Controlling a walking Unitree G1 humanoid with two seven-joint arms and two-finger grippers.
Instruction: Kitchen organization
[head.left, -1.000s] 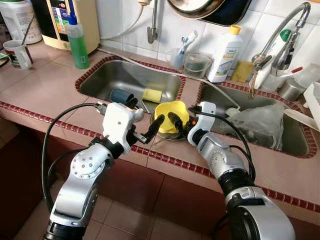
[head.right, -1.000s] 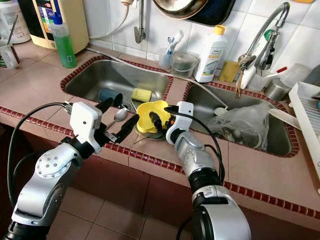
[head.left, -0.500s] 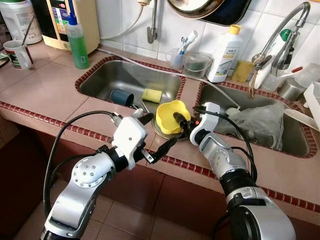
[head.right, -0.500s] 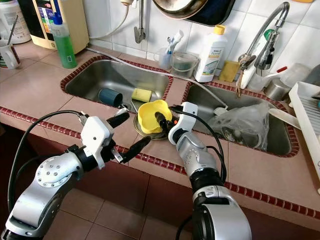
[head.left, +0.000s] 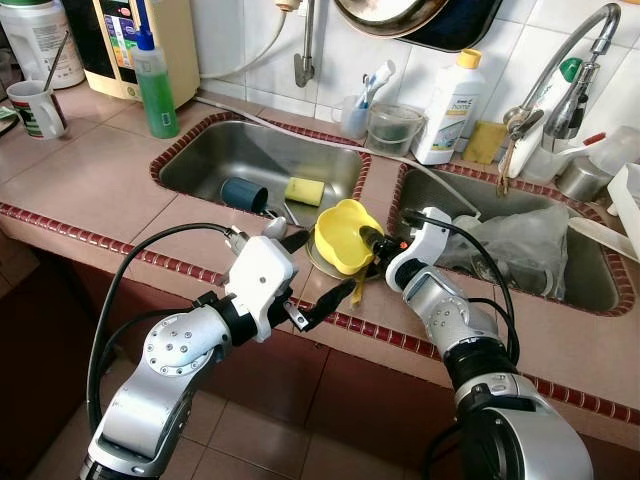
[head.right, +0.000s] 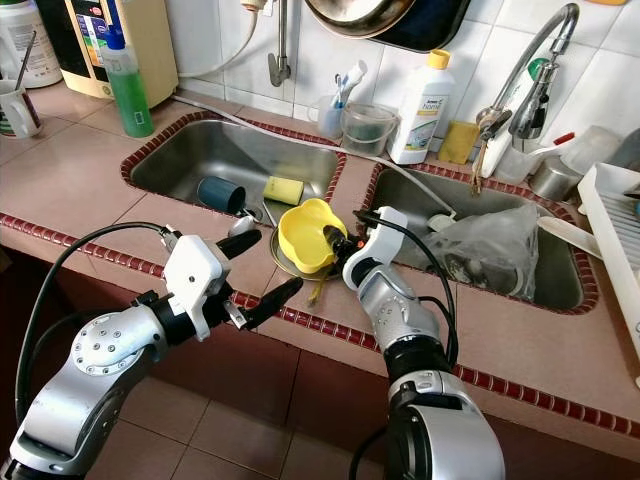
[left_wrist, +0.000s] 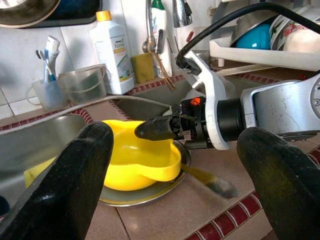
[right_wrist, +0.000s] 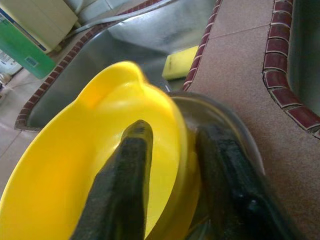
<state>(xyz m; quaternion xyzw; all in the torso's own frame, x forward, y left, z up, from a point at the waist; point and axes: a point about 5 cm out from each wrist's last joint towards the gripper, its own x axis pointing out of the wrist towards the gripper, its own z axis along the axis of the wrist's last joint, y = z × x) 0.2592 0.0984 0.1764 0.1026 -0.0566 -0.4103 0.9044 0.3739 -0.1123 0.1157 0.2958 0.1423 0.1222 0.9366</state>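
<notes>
Right wrist view: right gripper (right_wrist: 172, 185) pinching yellow bowl (right_wrist: 85, 165) rim; left gripper (head.left: 318, 268) wide open, empty.

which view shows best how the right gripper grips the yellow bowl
The right wrist view: one finger lies inside the yellow bowl, the other outside, pinching its rim. The left wrist view shows the same grip from the side over the metal plate. The eye views show the bowl tilted, grip partly hidden.

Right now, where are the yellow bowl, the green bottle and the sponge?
yellow bowl (head.left: 340, 232), left eye view, inside wall.
green bottle (head.left: 156, 95), left eye view, body.
sponge (head.left: 304, 190), left eye view, top face.
</notes>
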